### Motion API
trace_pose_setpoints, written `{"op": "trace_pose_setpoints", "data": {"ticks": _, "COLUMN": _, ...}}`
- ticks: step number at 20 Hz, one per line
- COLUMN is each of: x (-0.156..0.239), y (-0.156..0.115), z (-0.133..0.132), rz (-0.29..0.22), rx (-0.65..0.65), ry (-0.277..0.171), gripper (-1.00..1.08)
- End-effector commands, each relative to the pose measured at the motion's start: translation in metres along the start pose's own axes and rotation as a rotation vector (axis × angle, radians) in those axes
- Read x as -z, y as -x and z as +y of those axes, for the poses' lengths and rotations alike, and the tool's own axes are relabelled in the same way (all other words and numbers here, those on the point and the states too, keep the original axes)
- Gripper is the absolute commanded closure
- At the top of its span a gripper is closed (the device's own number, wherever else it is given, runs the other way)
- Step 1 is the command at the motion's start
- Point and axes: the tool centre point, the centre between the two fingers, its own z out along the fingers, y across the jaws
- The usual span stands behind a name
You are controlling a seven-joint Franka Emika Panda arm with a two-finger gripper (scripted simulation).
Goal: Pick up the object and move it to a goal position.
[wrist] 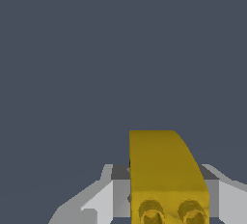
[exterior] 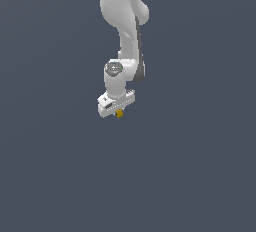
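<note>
Right, you're in the carry phase as I read it. Largest first: the white arm comes down from the top of the exterior view, wrist pointing down, nothing but flat grey-blue backdrop around it. No goal marker shows in either view, so you can't tell how far off the target is.

The gripper sits at the end of the arm, jaws drawn in and pinching the object, which pokes out just below the white fingers.

Wrist view confirms it: the yellow-orange block sits between the two pale fingers, one on each side, with two round studs on its near face. No surface is visible touching it, so it looks lifted.

Next move, my call: translate to the goal, keep the pinch steady, no wrist twist. It's tiny, so a slip is the main risk.
</note>
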Motion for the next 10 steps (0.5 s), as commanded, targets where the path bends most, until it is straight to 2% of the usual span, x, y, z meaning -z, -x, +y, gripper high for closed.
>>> {"op": "trace_pose_setpoints", "data": {"ticks": 1, "x": 0.003, "y": -0.003, "z": 0.001, "rz": 0.001, "rx": 0.000, "ry": 0.001, "gripper": 1.08}}
{"op": "trace_pose_setpoints", "data": {"ticks": 10, "x": 0.035, "y": -0.034, "z": 0.010, "rz": 0.001, "rx": 0.000, "ry": 0.001, "gripper": 1.08}}
